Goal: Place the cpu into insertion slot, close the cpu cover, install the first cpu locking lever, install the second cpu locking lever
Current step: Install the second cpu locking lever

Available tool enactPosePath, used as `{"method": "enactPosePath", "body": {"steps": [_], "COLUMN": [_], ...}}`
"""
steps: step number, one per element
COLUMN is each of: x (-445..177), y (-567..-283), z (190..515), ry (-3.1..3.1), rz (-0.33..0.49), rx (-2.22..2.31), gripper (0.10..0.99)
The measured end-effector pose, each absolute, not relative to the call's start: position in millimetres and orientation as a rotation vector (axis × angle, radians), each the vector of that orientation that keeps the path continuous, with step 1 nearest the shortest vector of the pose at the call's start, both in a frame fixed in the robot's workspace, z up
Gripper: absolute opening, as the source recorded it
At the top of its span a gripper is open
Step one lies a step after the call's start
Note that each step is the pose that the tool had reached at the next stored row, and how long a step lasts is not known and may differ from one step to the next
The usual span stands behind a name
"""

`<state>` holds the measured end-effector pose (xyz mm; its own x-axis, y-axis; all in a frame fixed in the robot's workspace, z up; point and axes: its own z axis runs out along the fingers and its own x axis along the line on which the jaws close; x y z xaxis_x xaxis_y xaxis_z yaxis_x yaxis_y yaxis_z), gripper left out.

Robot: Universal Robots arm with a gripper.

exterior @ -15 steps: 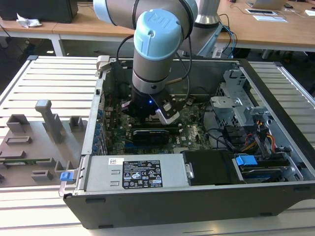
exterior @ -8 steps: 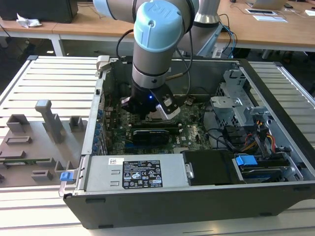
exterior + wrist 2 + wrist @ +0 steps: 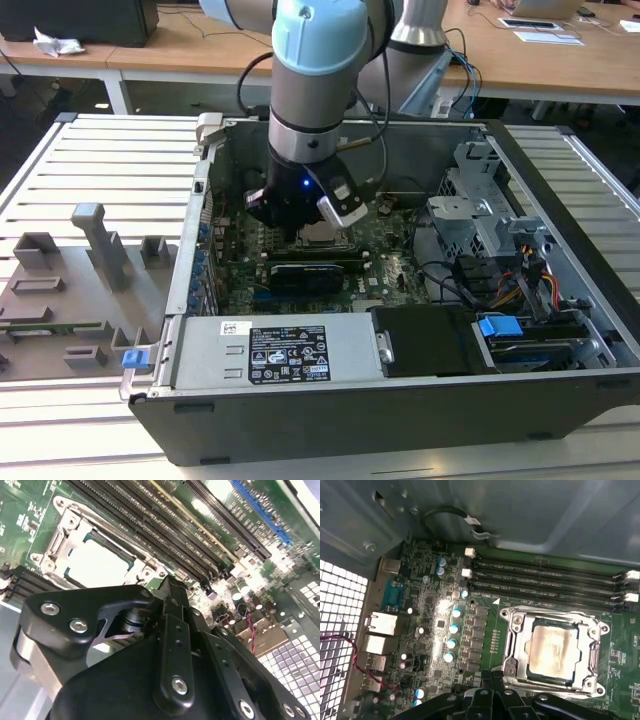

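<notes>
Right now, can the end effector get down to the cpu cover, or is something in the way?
Probably yes. The end effector hangs beside the cpu cover, which lies down over the cpu; in both wrist views nothing lies over it, and the nearby slots sit low.

From where I stand, the black label [image 3: 288,354] and the small white sticker [image 3: 233,328] on the power supply [image 3: 200,350] carry print, probably warning symbols, none of it legible.

In the exterior view the arm [image 3: 318,90] hides most of the socket. In the second wrist view the gripper [image 3: 170,600] covers one edge of the chip [image 3: 100,562]. Its fingertips cannot be made out.
</notes>
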<state>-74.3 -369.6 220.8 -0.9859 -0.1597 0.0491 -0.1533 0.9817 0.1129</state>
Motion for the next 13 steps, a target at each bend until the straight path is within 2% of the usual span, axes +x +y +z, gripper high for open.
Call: {"method": "enactPosePath", "body": {"steps": [2, 7, 13], "x": [-74, -68, -14], "y": [-358, -356, -352], "z": [221, 221, 221], "ry": [-3.069, -3.068, -3.066], "rz": [-0.082, -0.069, -0.032], "rx": [0.240, 0.239, 0.238], "gripper": [0.106, 0.106, 0.106]}}
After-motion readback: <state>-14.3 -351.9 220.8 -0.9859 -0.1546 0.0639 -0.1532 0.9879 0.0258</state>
